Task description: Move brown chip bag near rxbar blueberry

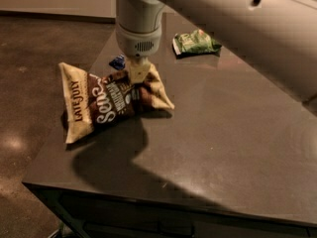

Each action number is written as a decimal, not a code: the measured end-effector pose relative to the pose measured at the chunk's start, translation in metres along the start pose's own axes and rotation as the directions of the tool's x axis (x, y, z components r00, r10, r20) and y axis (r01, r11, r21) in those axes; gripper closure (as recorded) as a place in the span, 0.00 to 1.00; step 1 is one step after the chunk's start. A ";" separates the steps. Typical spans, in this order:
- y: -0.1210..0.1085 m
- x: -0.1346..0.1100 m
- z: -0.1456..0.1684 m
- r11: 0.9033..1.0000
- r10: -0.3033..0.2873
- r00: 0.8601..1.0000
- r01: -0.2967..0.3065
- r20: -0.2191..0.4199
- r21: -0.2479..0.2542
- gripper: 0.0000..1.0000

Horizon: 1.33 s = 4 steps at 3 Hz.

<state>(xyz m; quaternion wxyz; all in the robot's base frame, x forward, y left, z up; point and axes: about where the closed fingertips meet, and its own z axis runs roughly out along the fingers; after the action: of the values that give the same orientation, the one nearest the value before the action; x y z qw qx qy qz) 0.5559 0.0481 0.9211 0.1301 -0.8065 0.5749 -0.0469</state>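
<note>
The brown chip bag (106,102), dark brown with cream ends and "LATE JULY" lettering, hangs tilted over the left part of the dark table (223,133), casting a shadow below it. My gripper (138,73) is shut on the bag's upper right part, holding it up. The rxbar blueberry (118,62), a small dark blue wrapper, lies near the table's left edge, just behind the bag and left of the gripper, partly hidden by it.
A smaller green bag (195,42) lies at the back of the table. The table's front edge (148,192) and left edge drop to a dark floor (29,83). My large pale arm (237,29) spans the upper right.
</note>
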 end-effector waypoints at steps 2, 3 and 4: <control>-0.092 0.003 -0.008 0.988 -0.033 0.992 0.051 -0.120 0.145 1.00; -0.115 0.007 -0.011 0.983 -0.017 0.986 0.047 -0.167 0.178 0.86; -0.125 0.017 -0.014 0.980 -0.006 0.975 0.050 -0.223 0.192 0.56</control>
<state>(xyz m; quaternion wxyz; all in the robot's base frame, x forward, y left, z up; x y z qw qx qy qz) 0.6728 0.0684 0.9661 0.1435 -0.7876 0.5668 -0.1946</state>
